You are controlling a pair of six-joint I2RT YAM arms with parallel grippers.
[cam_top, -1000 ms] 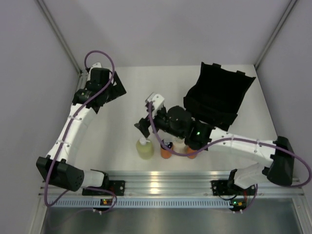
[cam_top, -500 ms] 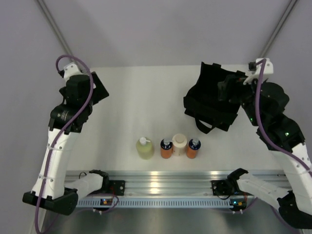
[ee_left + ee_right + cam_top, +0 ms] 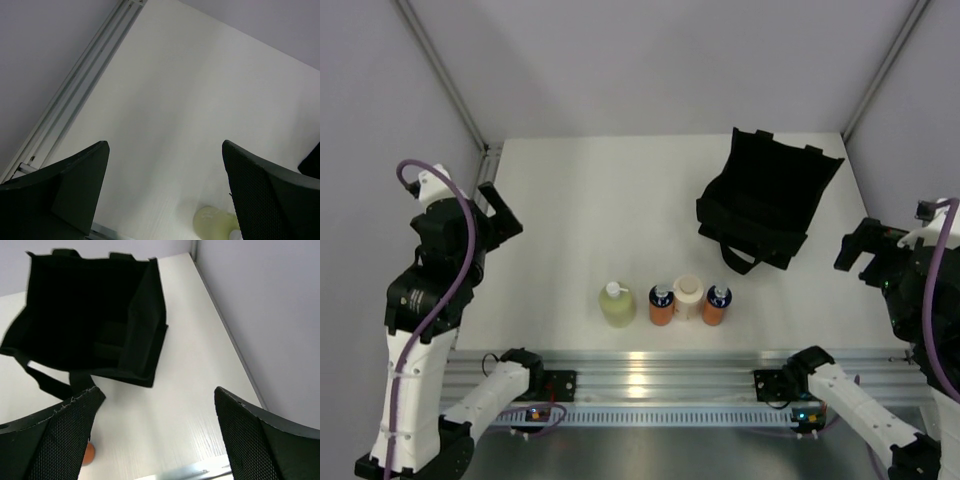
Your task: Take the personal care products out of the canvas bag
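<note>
Both grippers are spread wide and carry nothing. The left gripper (image 3: pixel 164 150) has only bare table (image 3: pixel 190 90) between its fingers. The yellow-green pump bottle (image 3: pixel 617 306) peeks in low beside its right finger, so that bottle lies ahead of and below the gripper, off toward the right finger.

The right gripper (image 3: pixel 159 392) faces the canvas bag (image 3: pixel 90 315), which lies beyond its left finger with its mouth turned toward the camera. The inside is dark, and no bottle can be made out there.

All four products stand upright in a row outside the bag, well apart from either pair of fingers: the pump bottle, then one orange bottle (image 3: pixel 661 304), the beige cylinder (image 3: pixel 688 296) and the second orange bottle (image 3: pixel 717 303). The last three are packed close together. Their long axes are vertical, and the row runs across from one arm's side to the other.

The unloading looks finished. If the bag needs a last check, the right arm is the nearer one, with the opening lying up past its left fingertip.
</note>
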